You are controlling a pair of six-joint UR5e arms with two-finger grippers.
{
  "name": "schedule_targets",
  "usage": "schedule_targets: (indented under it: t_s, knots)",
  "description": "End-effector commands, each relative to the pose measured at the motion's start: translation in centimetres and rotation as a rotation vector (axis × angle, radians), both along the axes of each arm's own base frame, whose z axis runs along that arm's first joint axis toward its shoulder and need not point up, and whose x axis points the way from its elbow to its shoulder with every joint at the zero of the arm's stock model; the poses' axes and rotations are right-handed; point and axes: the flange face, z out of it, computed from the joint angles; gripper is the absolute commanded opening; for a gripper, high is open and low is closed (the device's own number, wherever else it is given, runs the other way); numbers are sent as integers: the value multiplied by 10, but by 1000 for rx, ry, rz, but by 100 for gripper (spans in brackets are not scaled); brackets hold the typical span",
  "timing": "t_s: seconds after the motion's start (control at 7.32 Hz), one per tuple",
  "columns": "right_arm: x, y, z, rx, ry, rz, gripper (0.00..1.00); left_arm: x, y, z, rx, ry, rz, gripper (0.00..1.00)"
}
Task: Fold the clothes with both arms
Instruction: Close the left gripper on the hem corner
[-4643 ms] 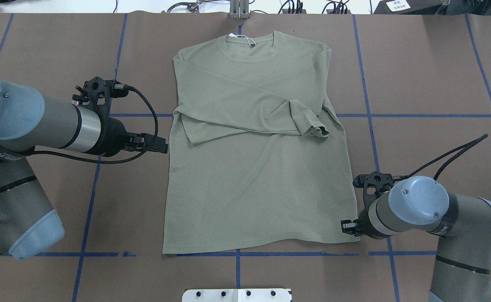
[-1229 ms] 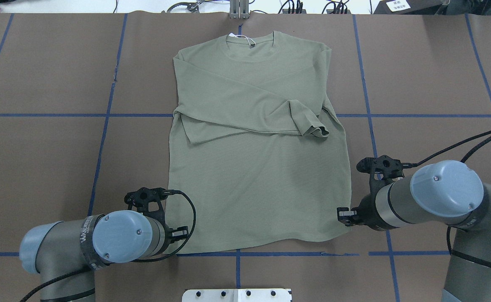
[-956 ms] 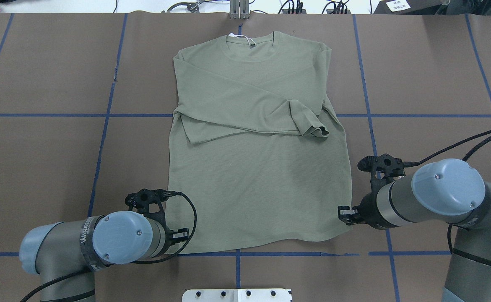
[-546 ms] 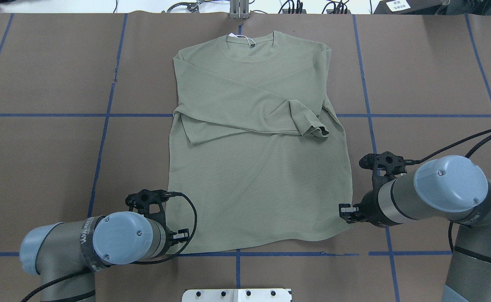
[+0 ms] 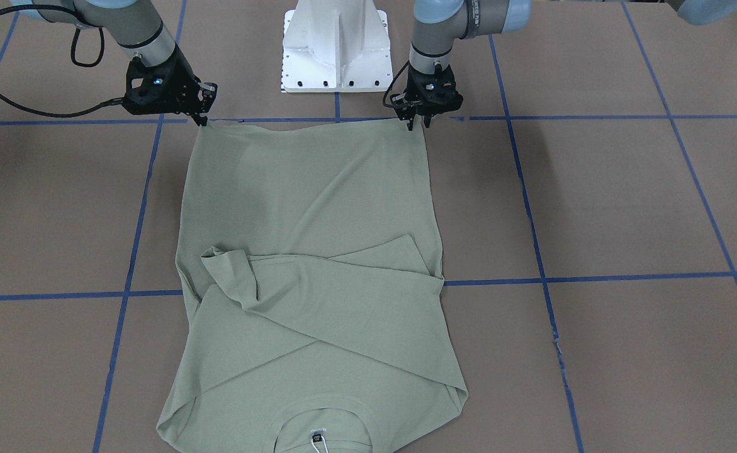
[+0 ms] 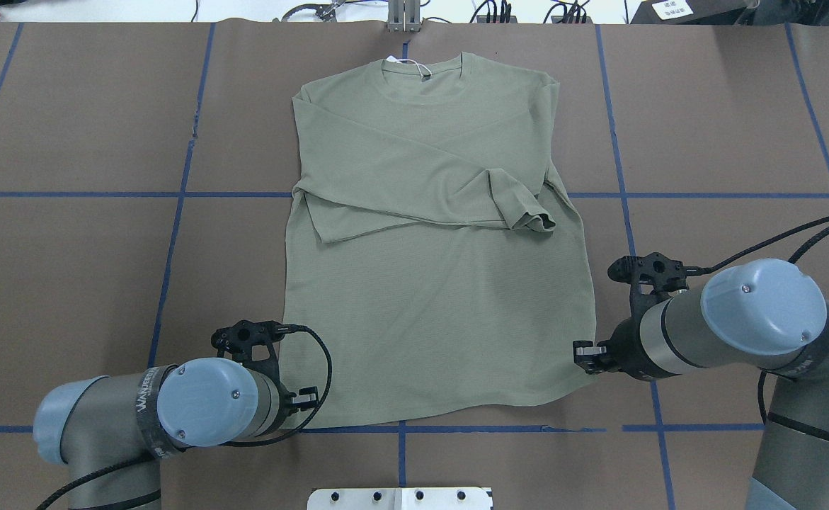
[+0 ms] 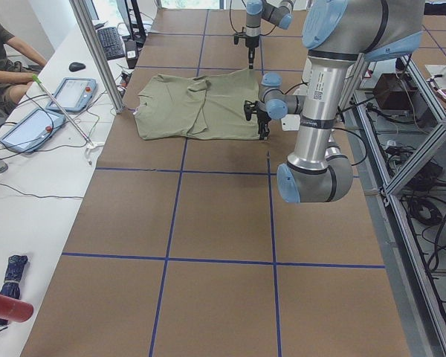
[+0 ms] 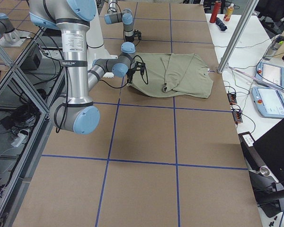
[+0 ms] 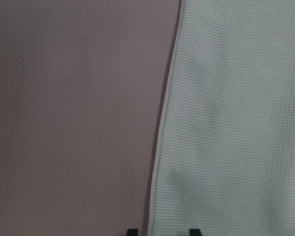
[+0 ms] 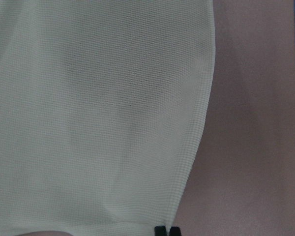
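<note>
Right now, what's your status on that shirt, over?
Right pincer shut on one hem corner of the pale sage-green long-sleeved knit shirt. Left pincer open, straddling the other corner. Nothing seen blocking the fold.

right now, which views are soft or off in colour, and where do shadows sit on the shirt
Left wrist view: slightly soft, the shirt washed pale and the table tinted mauve. Right wrist view: same cast, a dim shadow patch mid-fabric. Front-facing view: sharp, a soft shadow across the cloth near the hem. Overhead view: even light, no glare.
</note>
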Motion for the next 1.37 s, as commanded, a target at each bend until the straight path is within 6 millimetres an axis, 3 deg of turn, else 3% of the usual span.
schedule_targets:
  t_s: [0.0, 0.27, 0.68, 0.96, 1.23]
  knots:
    - [0, 0, 0, 1, 0, 0, 0, 0, 0, 0, -1, 0, -1, 29]
    - [1, -1, 1, 1, 1, 1, 0, 2, 6, 1, -3, -13, 10, 0]
    - [4, -2, 0, -13, -5, -7, 0, -7, 8, -11, -11, 3, 21, 0]
    - [24, -11, -7, -55, -44, -28, 0, -39, 18, -43, -28, 16, 45, 0]
    - [46, -6, -18, -103, -94, -75, 0, -57, 22, -57, -27, 15, 50, 0]
